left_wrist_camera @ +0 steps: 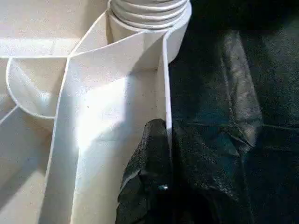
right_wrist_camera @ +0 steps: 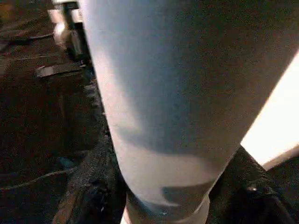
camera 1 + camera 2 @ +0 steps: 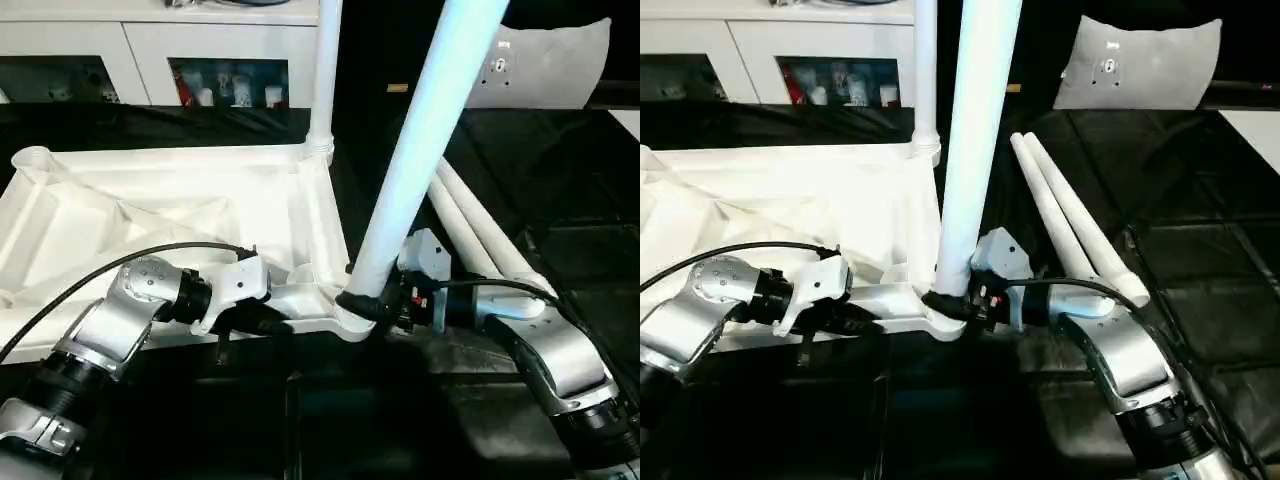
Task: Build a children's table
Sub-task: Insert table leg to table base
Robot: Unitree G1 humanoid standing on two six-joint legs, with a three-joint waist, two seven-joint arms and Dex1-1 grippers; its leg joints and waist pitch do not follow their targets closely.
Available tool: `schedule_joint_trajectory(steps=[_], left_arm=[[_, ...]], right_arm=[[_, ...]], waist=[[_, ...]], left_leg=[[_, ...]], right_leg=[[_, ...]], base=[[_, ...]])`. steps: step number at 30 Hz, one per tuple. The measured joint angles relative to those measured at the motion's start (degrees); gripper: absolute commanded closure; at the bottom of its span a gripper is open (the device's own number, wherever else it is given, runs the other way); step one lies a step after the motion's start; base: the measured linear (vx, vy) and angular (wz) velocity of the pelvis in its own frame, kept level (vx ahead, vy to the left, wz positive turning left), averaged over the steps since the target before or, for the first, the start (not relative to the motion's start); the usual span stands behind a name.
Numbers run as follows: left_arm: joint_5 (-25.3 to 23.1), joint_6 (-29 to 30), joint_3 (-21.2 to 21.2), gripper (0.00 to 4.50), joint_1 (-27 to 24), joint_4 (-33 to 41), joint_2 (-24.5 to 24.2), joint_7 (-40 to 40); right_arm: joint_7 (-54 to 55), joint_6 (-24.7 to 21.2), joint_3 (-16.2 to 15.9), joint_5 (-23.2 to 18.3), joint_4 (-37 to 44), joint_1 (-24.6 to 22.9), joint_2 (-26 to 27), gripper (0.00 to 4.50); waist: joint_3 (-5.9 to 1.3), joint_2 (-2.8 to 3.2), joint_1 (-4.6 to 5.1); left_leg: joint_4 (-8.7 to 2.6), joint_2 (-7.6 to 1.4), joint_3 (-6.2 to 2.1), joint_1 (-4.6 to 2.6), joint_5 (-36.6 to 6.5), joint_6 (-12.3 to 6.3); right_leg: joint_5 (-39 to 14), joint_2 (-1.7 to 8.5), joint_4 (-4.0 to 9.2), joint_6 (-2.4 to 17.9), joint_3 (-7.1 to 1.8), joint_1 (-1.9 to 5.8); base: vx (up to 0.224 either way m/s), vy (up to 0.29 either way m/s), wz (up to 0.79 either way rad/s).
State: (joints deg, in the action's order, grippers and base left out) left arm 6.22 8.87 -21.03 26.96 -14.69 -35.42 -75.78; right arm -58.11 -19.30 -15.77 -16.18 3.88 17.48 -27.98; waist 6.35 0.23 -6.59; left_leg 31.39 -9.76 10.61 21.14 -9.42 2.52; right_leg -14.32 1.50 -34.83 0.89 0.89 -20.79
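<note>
Tabletop (image 3: 180, 215) of the children's table lies upside down on the black-covered desk (image 3: 1200, 270), ribbed underside up, toward the desk's left side. One white leg (image 3: 325, 70) stands upright in the far corner socket. At the near corner socket (image 3: 350, 318) the right tool (image 3: 372, 303) grasps a second leg (image 3: 425, 140) low on its tube, black fingers (image 2: 88, 196) wrapped on either side; the leg leans away to the right as it rises. The left tool (image 3: 262, 318) is clenched on the tabletop's near rim, beside that same socket, one finger (image 1: 147, 172) pressed against the thin wall. Two more legs (image 3: 1070, 215) lie side by side on the desk to the right of the tabletop, and a flat white panel (image 3: 1140, 65) rests at the far right corner.
</note>
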Motion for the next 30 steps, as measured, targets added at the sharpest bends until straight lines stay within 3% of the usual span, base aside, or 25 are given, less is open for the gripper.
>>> schedule_joint_trajectory(steps=[11, 21, 25, 30], left_arm=[[-0.97, -2.87, -0.82, 4.50, 2.45, -3.28, 0.21, -2.25], [-1.45, -2.88, -0.10, 4.50, 2.12, -4.10, -0.53, -1.65], [-1.31, 3.88, 4.03, 4.50, -4.05, 4.33, -2.05, 3.47], [-1.13, 18.96, 8.89, 4.50, -13.82, 21.49, -0.08, 14.28]], right_arm=[[-2.34, -0.01, -0.38, 0.05, 0.61, 0.25, -0.59, 2.61], [0.17, 1.39, -0.42, 0.84, -1.84, 0.27, 2.86, 2.61], [6.12, 1.58, -0.27, 1.21, -2.21, -0.74, 7.18, 2.61], [14.68, 1.98, 1.30, 2.53, -1.85, -2.46, 11.65, 2.61]], waist=[[-0.01, 0.04, 0.12], [0.05, 0.11, 0.83], [0.12, 0.19, 1.90], [0.27, -0.15, 4.10]], left_leg=[[-0.03, -0.02, 0.09, 0.02, -0.18, 0.03], [-0.37, -0.05, 0.18, -0.61, -0.12, 0.14], [-0.54, -0.05, 0.23, -0.69, 0.02, 0.36], [-0.61, -0.07, 0.37, -0.52, 0.02, 0.36]], right_leg=[[-0.10, 0.02, 0.06, 0.13, 0.01, 0.07], [-0.16, 0.00, 0.06, 0.04, -0.05, 0.03], [-0.18, 0.01, 0.06, 0.01, -0.08, -0.14], [-0.15, 0.04, 0.09, 0.06, -0.14, -0.26]], base=[[0.000, 0.000, 0.00], [0.000, 0.000, 0.00], [0.000, 0.000, 0.00], [0.000, 0.000, 0.00]])
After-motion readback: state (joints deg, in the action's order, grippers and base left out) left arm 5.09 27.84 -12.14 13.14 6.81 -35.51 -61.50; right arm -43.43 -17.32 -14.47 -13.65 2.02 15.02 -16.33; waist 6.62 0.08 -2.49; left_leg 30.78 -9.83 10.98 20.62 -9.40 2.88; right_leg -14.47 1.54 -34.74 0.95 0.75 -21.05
